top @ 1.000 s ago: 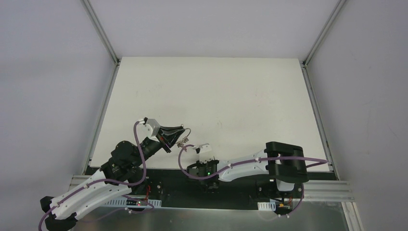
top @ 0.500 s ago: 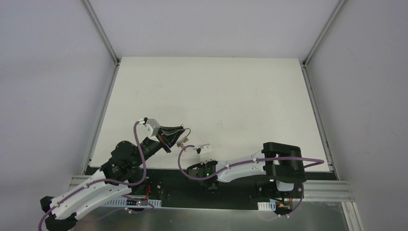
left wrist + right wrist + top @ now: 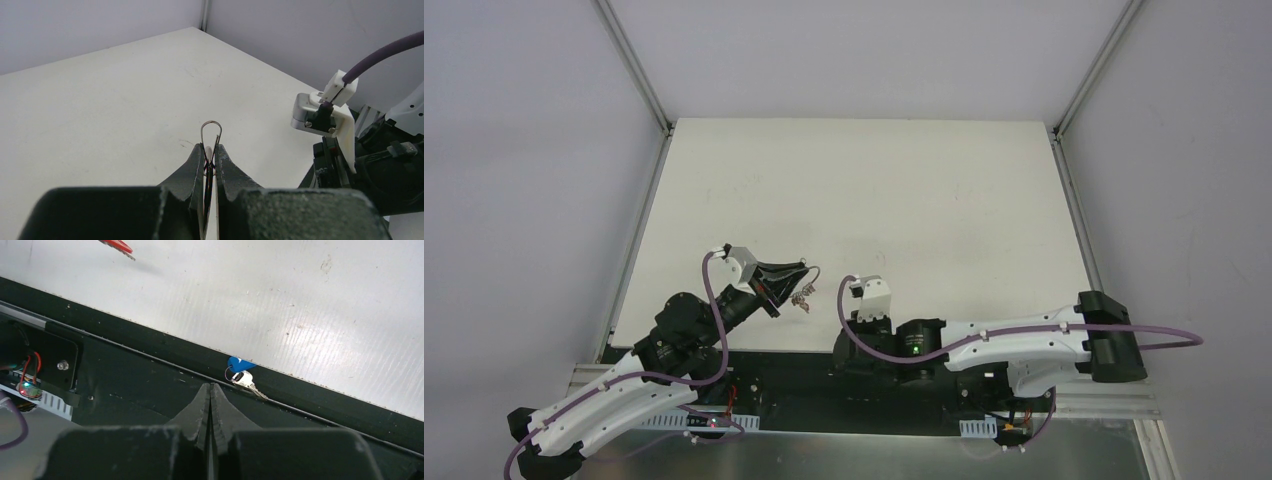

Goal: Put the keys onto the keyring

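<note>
My left gripper (image 3: pixel 210 156) is shut on the keyring (image 3: pixel 211 131), whose thin silver loop sticks out past the fingertips. From above, the keyring (image 3: pixel 808 271) hangs at that gripper (image 3: pixel 800 276) with small keys (image 3: pixel 802 298) dangling under it. The blue-headed key (image 3: pixel 241 371) lies on the black strip at the table's near edge, its silver blade pointing right. My right gripper (image 3: pixel 210 386) hovers just short of it, shut and empty. A red key (image 3: pixel 118 245) shows at the top left, above its shadow; I cannot tell what holds it.
The white table (image 3: pixel 864 190) runs back to grey walls with metal rails along both sides. A black base strip (image 3: pixel 150 385) and a small circuit board with red wires (image 3: pixel 27 385) lie below the table edge. The right arm's wrist (image 3: pixel 869 298) sits beside the left gripper.
The right arm's elbow swung out to the right and its wrist shifted right and slightly further onto the table, away from the left gripper. The left arm and keyring stayed put.
</note>
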`<state>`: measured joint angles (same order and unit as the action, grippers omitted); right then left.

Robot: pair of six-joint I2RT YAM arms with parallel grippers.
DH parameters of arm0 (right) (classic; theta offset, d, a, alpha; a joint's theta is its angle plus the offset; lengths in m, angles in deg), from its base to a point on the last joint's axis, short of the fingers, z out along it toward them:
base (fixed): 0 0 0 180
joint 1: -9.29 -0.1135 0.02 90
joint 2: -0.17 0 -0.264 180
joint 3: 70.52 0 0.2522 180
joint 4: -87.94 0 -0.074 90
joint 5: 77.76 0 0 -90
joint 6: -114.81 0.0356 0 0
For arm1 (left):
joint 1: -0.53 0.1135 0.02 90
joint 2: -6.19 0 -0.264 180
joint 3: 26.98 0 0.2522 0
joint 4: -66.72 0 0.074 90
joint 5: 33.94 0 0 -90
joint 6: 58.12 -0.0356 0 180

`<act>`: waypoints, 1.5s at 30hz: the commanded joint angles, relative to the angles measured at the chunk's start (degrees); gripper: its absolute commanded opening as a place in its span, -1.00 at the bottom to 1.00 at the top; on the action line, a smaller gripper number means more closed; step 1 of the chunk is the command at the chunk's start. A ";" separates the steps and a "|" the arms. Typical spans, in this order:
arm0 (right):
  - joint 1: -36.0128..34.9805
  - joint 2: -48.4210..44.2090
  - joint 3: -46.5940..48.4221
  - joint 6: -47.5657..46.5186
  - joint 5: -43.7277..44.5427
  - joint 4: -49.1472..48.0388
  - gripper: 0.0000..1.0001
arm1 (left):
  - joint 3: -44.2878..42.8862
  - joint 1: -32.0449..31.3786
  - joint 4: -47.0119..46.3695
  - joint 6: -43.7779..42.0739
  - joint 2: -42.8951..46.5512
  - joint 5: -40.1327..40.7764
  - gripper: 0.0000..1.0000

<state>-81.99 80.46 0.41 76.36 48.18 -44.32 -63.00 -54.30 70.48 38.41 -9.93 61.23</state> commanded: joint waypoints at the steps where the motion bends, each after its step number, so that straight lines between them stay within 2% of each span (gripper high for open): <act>1: -0.06 -0.87 -1.14 -1.86 1.75 0.40 -1.00 | -0.77 -0.78 -2.83 0.61 0.01 0.72 -1.00; 5: 0.14 3.34 -1.07 -0.20 -0.01 0.39 -0.97 | -0.77 -0.72 -2.83 0.61 0.32 0.76 -1.00; 8: 0.42 7.40 -0.58 1.51 -1.00 -0.79 -0.61 | -0.77 -0.77 -2.83 0.85 0.31 0.64 -1.00; 12: 1.46 11.73 0.32 2.49 -3.74 -3.37 -0.35 | -0.77 -0.72 -2.76 0.89 0.26 0.63 -1.00; 24: 2.25 20.79 4.58 1.93 -9.39 -2.07 -0.08 | -0.77 -0.72 -2.53 0.76 0.73 0.66 -1.00; 33: 1.55 26.51 7.53 5.48 -6.64 3.64 -0.02 | -0.72 -0.73 -2.48 0.66 0.57 0.98 -1.00; 45: 1.55 24.31 3.21 12.04 -4.51 4.80 0.13 | -0.73 -0.81 -2.83 0.59 -0.25 1.30 -1.00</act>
<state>-80.11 105.53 5.22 85.69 43.59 -43.73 -63.00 -54.30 70.48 38.56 -9.83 61.25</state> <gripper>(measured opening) 0.560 0.035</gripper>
